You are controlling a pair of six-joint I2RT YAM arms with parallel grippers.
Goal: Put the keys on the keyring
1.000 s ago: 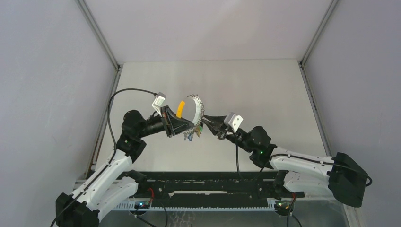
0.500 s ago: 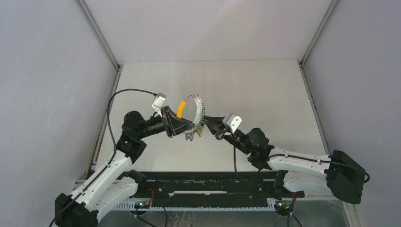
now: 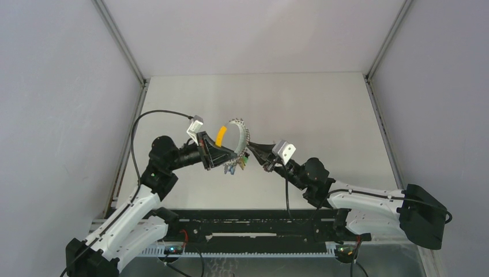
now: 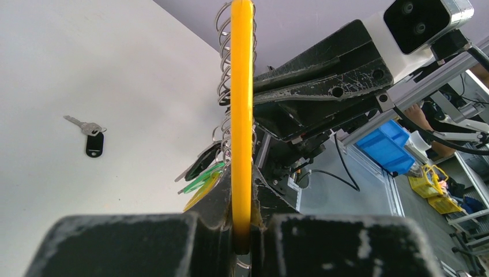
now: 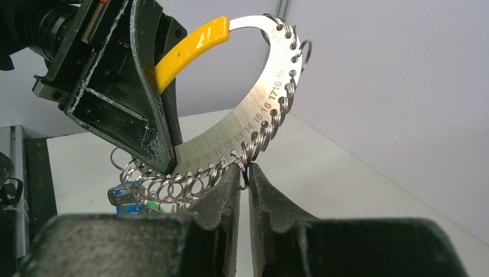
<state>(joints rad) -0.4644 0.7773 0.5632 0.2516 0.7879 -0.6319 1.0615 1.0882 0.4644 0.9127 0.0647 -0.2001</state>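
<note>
Our left gripper clamps the glossy yellow plastic band of the keyring, a flat silvery steel crescent stamped with numbers and edged with wire split rings. Our right gripper pinches one split ring between its scuffed black fingers. The small silver key with a black tag lies apart on the matte white table.

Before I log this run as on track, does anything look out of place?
Yes: the key lies alone on the table, in neither gripper, while the left gripper and right gripper both clamp the keyring.
</note>
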